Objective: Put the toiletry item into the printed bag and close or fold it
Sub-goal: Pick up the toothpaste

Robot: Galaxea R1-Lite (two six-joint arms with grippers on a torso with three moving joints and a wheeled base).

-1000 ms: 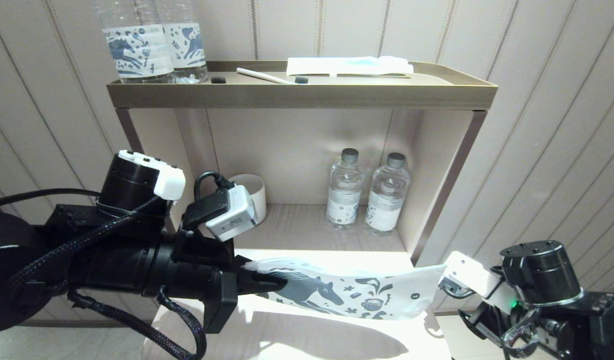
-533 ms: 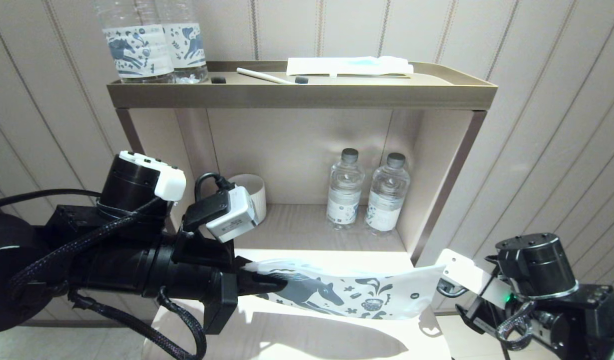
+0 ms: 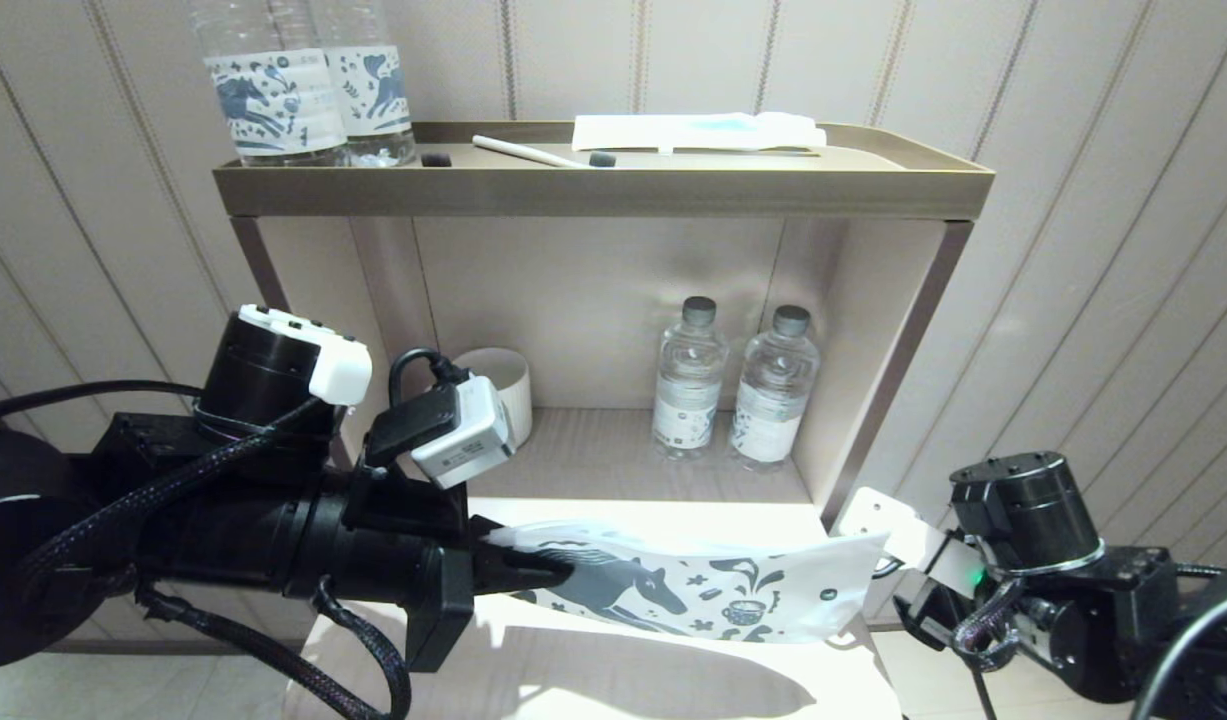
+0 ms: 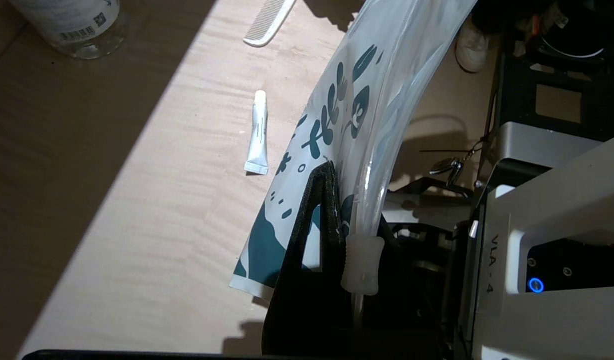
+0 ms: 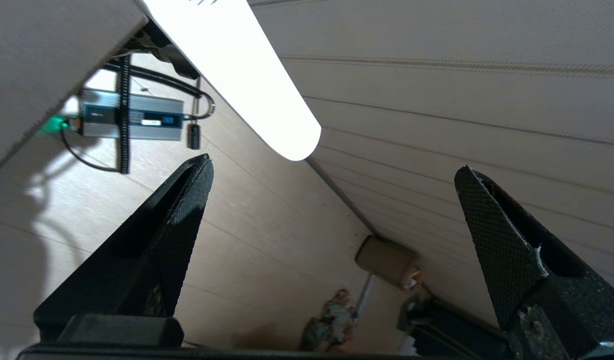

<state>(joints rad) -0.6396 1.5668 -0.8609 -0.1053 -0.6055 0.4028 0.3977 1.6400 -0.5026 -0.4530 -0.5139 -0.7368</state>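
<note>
Left gripper (image 3: pixel 533 570) sits low at the left, jaws pinched tight on the left end of the printed bag (image 3: pixel 703 585), which hangs in the air stretching rightward above the pale counter (image 3: pixel 573 680). Left wrist view: the black fingers (image 4: pixel 322 210) clamp the bag edge beside a white slider clip (image 4: pixel 362 265), bag curving away past them; a small white tube (image 4: pixel 258 132) lies flat on the counter just beside the bag, and a white comb (image 4: pixel 269 22) lies further off. Behind, a shelf unit (image 3: pixel 603 190) holds a white cup (image 3: pixel 503 385) and two water bottles (image 3: pixel 733 390). Right gripper (image 5: pixel 332 200) is at the far right by the bag's free end, jaws spread wide and holding nothing; the bag's rounded end shows beyond the fingertips, not between them.
</note>
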